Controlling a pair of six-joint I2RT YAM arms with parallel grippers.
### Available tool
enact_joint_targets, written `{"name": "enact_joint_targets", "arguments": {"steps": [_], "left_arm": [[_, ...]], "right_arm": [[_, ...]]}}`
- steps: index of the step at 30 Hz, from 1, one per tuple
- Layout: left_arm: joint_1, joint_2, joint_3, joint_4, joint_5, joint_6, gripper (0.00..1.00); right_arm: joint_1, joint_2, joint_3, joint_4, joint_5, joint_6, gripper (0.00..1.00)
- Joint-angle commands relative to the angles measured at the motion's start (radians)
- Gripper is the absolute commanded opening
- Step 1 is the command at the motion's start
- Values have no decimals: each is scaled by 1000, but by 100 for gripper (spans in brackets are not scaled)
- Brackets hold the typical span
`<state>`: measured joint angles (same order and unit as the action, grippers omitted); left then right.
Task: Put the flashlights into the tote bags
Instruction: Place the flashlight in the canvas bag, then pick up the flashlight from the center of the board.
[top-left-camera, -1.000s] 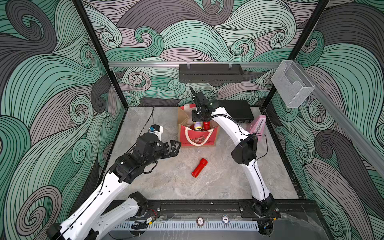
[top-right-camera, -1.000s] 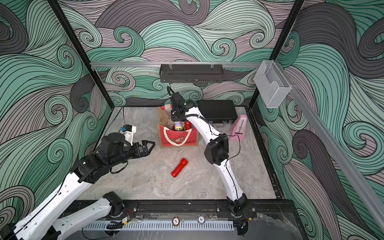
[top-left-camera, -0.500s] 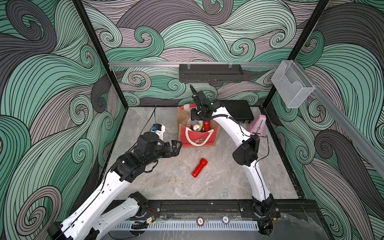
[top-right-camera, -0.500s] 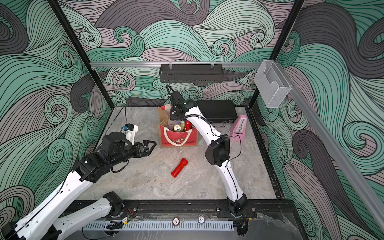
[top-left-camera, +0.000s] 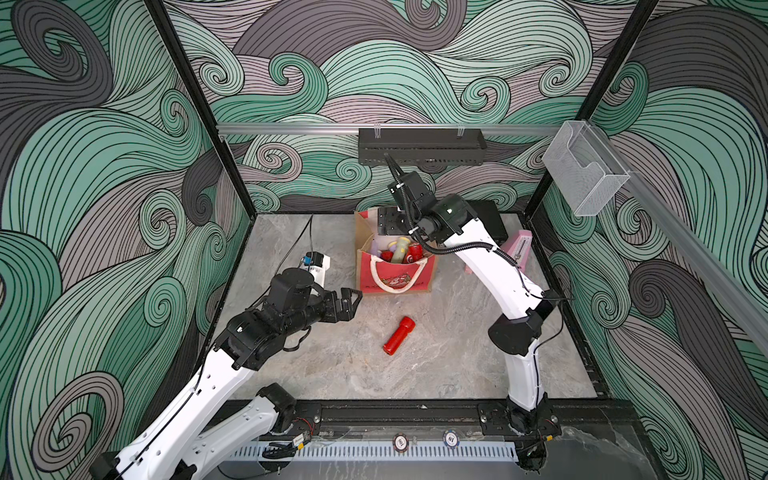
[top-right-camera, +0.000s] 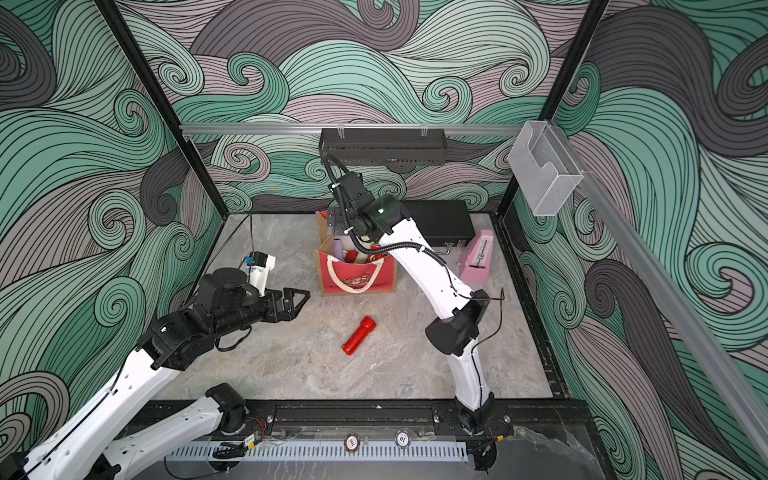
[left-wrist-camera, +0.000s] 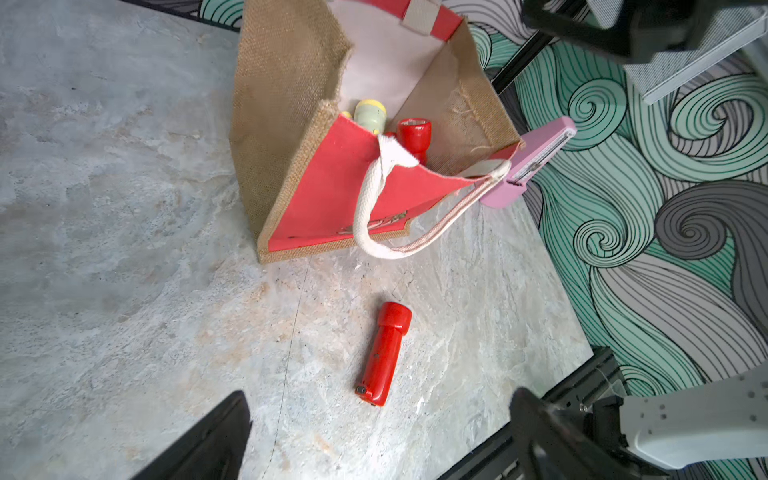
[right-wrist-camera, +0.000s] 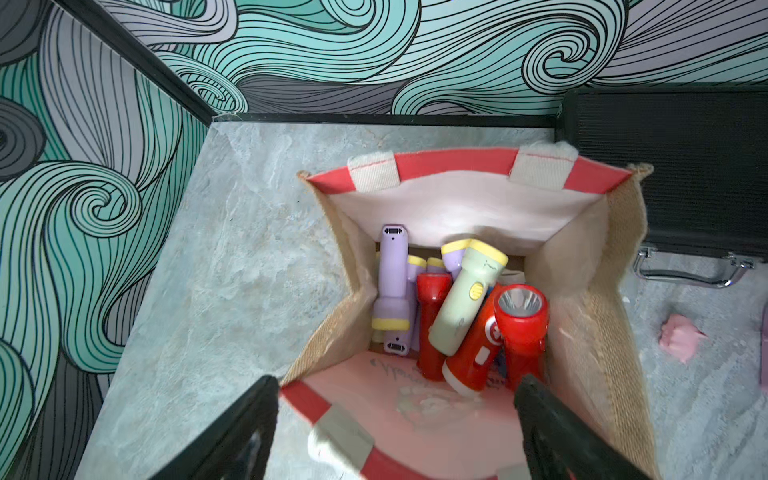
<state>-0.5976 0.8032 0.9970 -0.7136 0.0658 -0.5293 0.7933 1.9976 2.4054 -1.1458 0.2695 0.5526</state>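
Bright, even light; blurred wrist-view edges

In both top views the right arm (top-left-camera: 478, 253) hides part of the tote bag (top-left-camera: 365, 274) and the black case (top-right-camera: 440, 224). Lower flashlights (right-wrist-camera: 417, 266) lie buried under others; the bag's print (top-left-camera: 395, 281) is unreadable.

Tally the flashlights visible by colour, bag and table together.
Red flashlights: 4, three in the tote bag, one loose on the table
Pale green flashlight: 1
Lilac flashlights: at least 3; the pile hides more
Total: at least 8
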Motion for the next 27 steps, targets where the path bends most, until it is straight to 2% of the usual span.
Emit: {"name": "enact_joint_targets", "arguments": {"steps": [1, 7, 15, 23, 27], "left_arm": [[2, -50, -21, -25, 24, 33, 98], [1, -94, -67, -40, 64, 38, 98], [2, -143, -84, -85, 100, 30, 99], [2, -173, -78, -153, 101, 43, 99], [2, -204, -72, -198, 79, 42, 99]], "right_arm": [[53, -88, -124, -91, 53, 107, 88], [151, -255, -399, -97, 43, 289, 87], [245, -375, -685, -63, 54, 467, 88], [288, -391, -1041, 154, -62, 533, 89], [302, -366, -1145, 317, -102, 487, 91]]}}
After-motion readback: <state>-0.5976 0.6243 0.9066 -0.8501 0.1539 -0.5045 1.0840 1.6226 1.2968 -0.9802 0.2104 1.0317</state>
